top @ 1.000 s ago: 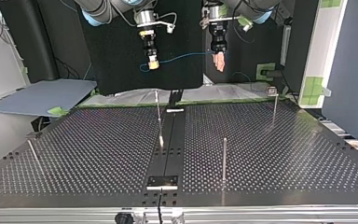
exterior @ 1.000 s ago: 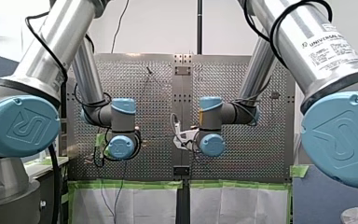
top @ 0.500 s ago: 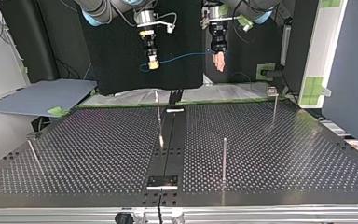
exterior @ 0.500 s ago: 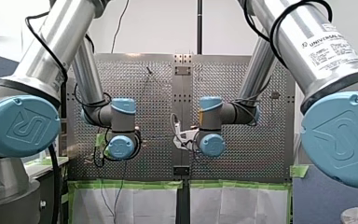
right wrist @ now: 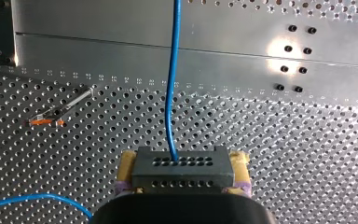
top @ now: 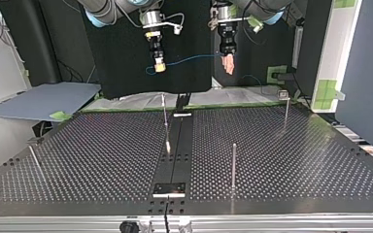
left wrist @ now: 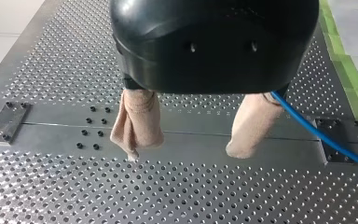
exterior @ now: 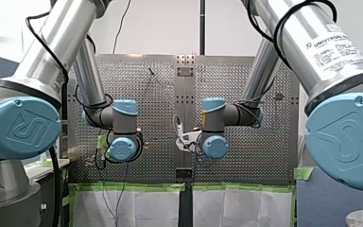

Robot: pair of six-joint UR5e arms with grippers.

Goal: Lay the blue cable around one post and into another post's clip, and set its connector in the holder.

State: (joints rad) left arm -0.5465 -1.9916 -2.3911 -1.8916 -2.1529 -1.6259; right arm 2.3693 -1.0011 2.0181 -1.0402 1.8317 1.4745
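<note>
- My right gripper (top: 160, 67): yellow pads clamped on the dark connector (right wrist: 182, 169), high above the table (top: 281, 160).
- Blue cable (right wrist: 171, 93): runs from the connector across to my left gripper (left wrist: 182, 150), passing just beside one finger.
- My left gripper: beige fingers spread wide, nothing between them.

Front cam and top cam face each other across your table (top: 272, 160); wrist cams look down close.

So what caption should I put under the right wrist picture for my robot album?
My right gripper clamps the connector while its blue cable runs ahead over the perforated table.
</note>
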